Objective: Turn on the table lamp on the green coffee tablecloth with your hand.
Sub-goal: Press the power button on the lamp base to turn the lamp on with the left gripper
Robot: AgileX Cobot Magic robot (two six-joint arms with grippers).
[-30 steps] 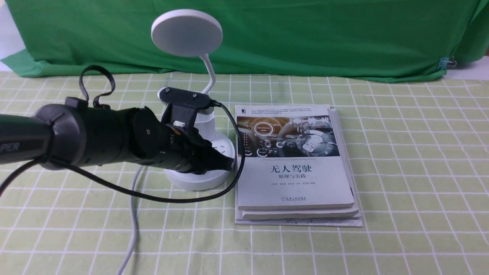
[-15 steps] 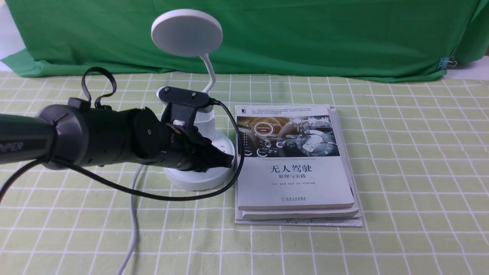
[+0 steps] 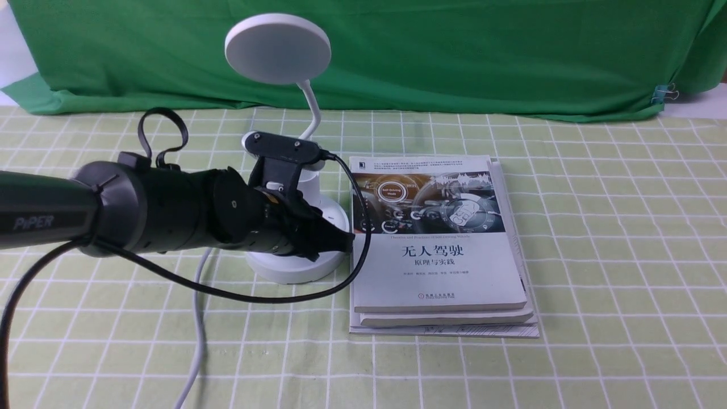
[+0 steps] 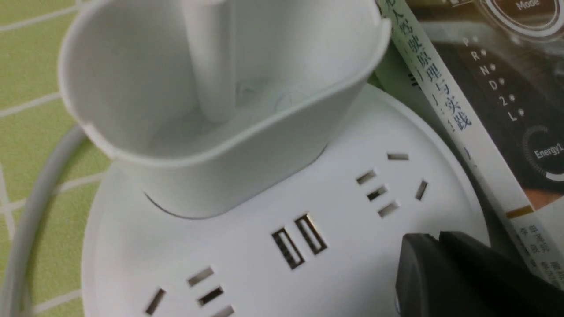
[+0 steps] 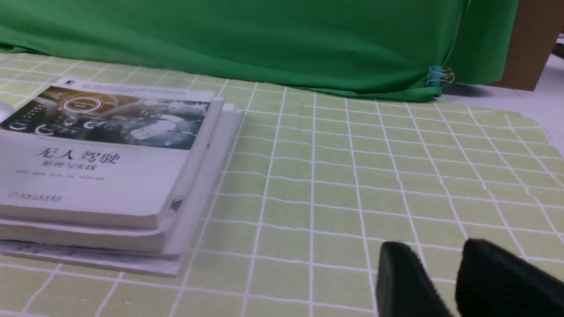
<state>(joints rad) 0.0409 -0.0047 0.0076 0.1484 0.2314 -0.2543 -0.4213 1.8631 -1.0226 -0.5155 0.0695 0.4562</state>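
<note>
The white table lamp stands on the green coffee tablecloth (image 3: 596, 255); its disc head (image 3: 278, 48) is unlit. Its round base (image 3: 295, 268) with sockets and USB ports fills the left wrist view (image 4: 246, 264), behind it the pen-holder cup (image 4: 211, 145). The buttons are not in view. My left gripper (image 3: 347, 241) is shut and empty. Its tips (image 4: 434, 240) lie low over the base's rim on the side next to the books. My right gripper (image 5: 434, 251) is open and empty, well above bare cloth; it does not show in the front view.
A stack of books (image 3: 437, 244) lies right beside the lamp base, and shows in the right wrist view (image 5: 101, 167). The lamp's white cord (image 3: 196, 318) runs toward the front edge. A dark green backdrop (image 3: 454, 51) hangs at the back, held by a clip (image 3: 661, 94).
My left arm has slid a little to the right across the lamp base, bringing its shut tips closer to the book edge. The lamp stays unlit.
</note>
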